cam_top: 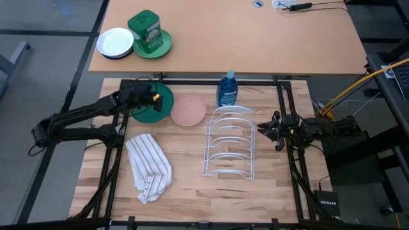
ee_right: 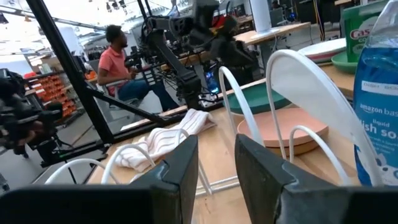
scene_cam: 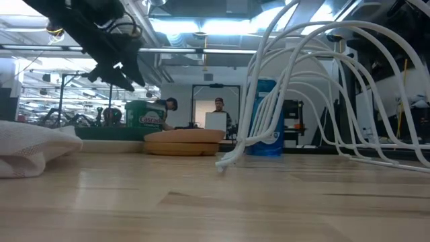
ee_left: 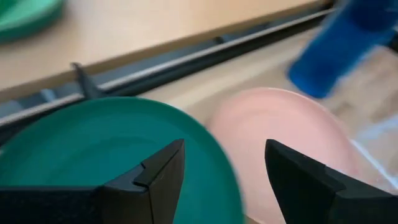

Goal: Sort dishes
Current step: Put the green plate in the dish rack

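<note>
A dark green plate (cam_top: pixel 163 107) lies flat on the wooden table at the far left, and a salmon pink plate (cam_top: pixel 188 110) lies just right of it. My left gripper (cam_top: pixel 153 97) hovers open over the green plate's right part. In its wrist view one finger stands above the green plate (ee_left: pixel 93 143) and the other above the pink plate (ee_left: pixel 292 124); the low view shows this gripper (scene_cam: pixel 124 72) clear of the table. A white plate (ee_right: pixel 311 74) seems to stand in the wire rack's far end. My right gripper (cam_top: pixel 261 130) waits at the table's right side, its fingers (ee_right: pixel 216 140) slightly apart with nothing between them.
A white wire dish rack (cam_top: pixel 229 150) stands at centre right, with a blue soap bottle (cam_top: pixel 227 89) just beyond it. A striped towel (cam_top: pixel 148 167) lies crumpled at the near left. On the farther table sit a small white dish (cam_top: pixel 115 43) and a green tin (cam_top: pixel 146 29) on a green plate.
</note>
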Robot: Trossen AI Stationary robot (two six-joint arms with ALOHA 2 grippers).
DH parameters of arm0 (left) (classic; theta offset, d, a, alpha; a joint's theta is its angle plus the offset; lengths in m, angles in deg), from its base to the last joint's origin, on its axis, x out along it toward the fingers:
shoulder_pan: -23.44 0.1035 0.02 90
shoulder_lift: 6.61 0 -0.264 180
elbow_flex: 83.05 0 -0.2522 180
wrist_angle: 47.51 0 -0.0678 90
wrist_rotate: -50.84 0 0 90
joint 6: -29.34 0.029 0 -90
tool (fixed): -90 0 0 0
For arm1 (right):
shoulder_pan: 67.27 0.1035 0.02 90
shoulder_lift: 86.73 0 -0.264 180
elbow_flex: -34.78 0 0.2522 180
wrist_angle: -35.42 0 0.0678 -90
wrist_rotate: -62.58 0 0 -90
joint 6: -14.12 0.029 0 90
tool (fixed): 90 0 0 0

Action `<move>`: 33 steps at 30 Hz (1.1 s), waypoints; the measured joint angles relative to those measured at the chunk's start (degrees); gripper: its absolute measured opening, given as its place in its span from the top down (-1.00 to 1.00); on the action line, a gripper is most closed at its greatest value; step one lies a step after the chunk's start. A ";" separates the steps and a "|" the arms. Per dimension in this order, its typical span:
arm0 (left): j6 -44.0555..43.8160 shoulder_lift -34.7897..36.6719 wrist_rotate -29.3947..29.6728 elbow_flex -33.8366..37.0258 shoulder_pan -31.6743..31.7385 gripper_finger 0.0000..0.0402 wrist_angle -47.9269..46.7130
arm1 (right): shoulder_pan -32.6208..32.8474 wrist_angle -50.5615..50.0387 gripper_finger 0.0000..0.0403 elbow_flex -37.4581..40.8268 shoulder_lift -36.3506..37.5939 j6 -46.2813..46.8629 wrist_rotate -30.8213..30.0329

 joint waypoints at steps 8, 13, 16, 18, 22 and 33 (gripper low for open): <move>2.68 -6.22 0.00 -2.01 13.20 -0.05 -0.36 | 0.02 -0.12 0.45 0.00 -0.17 0.09 0.02; 4.63 -10.27 -0.02 -2.08 20.57 -0.05 -1.79 | 0.00 -0.12 0.45 0.00 -0.17 0.09 0.02; 6.70 -12.75 -1.00 -2.18 22.90 -0.05 -1.85 | 0.01 -0.23 0.45 0.00 -0.20 0.09 0.03; 6.95 -14.31 -1.37 -2.98 23.27 -0.05 -1.22 | 0.02 -0.65 0.45 0.00 -0.20 0.09 0.03; 4.47 -17.19 -0.51 -4.68 23.77 -0.05 -1.33 | 0.02 -1.77 0.45 0.00 -0.22 0.09 0.04; 6.14 -22.92 -7.58 -5.20 22.94 -0.05 -4.24 | 0.02 -2.64 0.45 0.00 -0.22 0.72 0.07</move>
